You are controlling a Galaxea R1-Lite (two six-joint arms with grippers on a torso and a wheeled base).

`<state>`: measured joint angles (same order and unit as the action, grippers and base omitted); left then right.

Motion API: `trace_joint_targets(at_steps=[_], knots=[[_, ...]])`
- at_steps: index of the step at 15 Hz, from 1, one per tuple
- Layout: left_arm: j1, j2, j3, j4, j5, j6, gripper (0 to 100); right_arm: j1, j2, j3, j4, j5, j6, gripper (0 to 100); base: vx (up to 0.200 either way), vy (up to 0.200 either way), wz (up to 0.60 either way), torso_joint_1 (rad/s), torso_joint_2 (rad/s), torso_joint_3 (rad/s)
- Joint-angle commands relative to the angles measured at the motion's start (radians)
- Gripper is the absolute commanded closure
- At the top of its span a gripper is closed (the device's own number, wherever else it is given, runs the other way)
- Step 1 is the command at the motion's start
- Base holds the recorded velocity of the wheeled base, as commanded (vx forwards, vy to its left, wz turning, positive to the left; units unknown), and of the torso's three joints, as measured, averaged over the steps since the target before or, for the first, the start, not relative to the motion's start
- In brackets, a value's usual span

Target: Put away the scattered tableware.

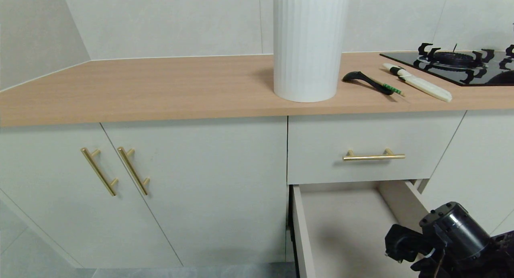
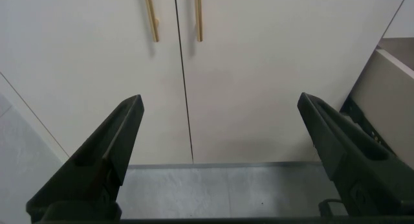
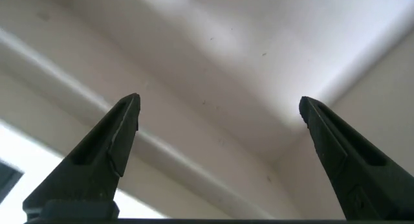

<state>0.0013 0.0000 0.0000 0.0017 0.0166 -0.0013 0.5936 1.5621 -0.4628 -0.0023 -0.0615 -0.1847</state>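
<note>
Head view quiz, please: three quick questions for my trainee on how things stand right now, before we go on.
1. True or false: the lower drawer stands pulled open.
2. Fill in: the left gripper and the right gripper both have jaws ____.
3. The white knife lies: A in the lower drawer; B on the countertop beside the stove; C in the right gripper.
Key: 1 true; 2 open; 3 B.
</note>
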Motion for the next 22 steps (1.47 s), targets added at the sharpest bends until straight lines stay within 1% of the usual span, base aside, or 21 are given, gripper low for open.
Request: trace_joint_targets(at_steps=[1, 3, 4, 5, 6, 7, 9, 11, 20, 22], knots=[[0.000, 0.000, 0.000, 0.000, 0.000, 0.000, 0, -0.005, 0.001, -0.020, -0.004, -0.003, 0.010, 0, 0.000, 0.000, 0.00, 0.000, 0.00, 0.000], [0.000, 0.000, 0.000, 0.000, 0.000, 0.000, 0, -0.018, -0.008, -0.074, -0.007, -0.003, 0.108, 0, 0.000, 0.000, 0.00, 0.000, 0.00, 0.000], [0.000, 0.000, 0.000, 0.000, 0.000, 0.000, 0, -0.018, -0.013, -0.126, -0.005, -0.003, 0.232, 0, 0.000, 0.000, 0.00, 0.000, 0.00, 0.000], [0.000, 0.000, 0.000, 0.000, 0.000, 0.000, 0, -0.028, -0.016, -0.165, -0.007, -0.003, 0.320, 0, 0.000, 0.000, 0.00, 0.000, 0.00, 0.000], [0.000, 0.000, 0.000, 0.000, 0.000, 0.000, 0, -0.043, -0.017, -0.182, -0.007, -0.003, 0.346, 0, 0.000, 0.000, 0.00, 0.000, 0.00, 0.000], [0.000, 0.000, 0.000, 0.000, 0.000, 0.000, 0, -0.075, -0.024, -0.208, -0.018, -0.003, 0.353, 0, 0.000, 0.000, 0.00, 0.000, 0.00, 0.000], [0.000, 0.000, 0.000, 0.000, 0.000, 0.000, 0, -0.112, -0.028, -0.208, -0.073, -0.004, 0.353, 0, 0.000, 0.000, 0.00, 0.000, 0.00, 0.000], [0.000, 0.000, 0.000, 0.000, 0.000, 0.000, 0, -0.127, -0.043, -0.205, -0.099, -0.003, 0.353, 0, 0.000, 0.000, 0.00, 0.000, 0.00, 0.000], [0.000, 0.000, 0.000, 0.000, 0.000, 0.000, 0, -0.127, -0.056, -0.198, -0.100, -0.008, 0.346, 0, 0.000, 0.000, 0.00, 0.000, 0.00, 0.000], [0.000, 0.000, 0.000, 0.000, 0.000, 0.000, 0, -0.127, -0.060, -0.198, -0.100, -0.017, 0.346, 0, 0.000, 0.000, 0.00, 0.046, -0.25, -0.212]])
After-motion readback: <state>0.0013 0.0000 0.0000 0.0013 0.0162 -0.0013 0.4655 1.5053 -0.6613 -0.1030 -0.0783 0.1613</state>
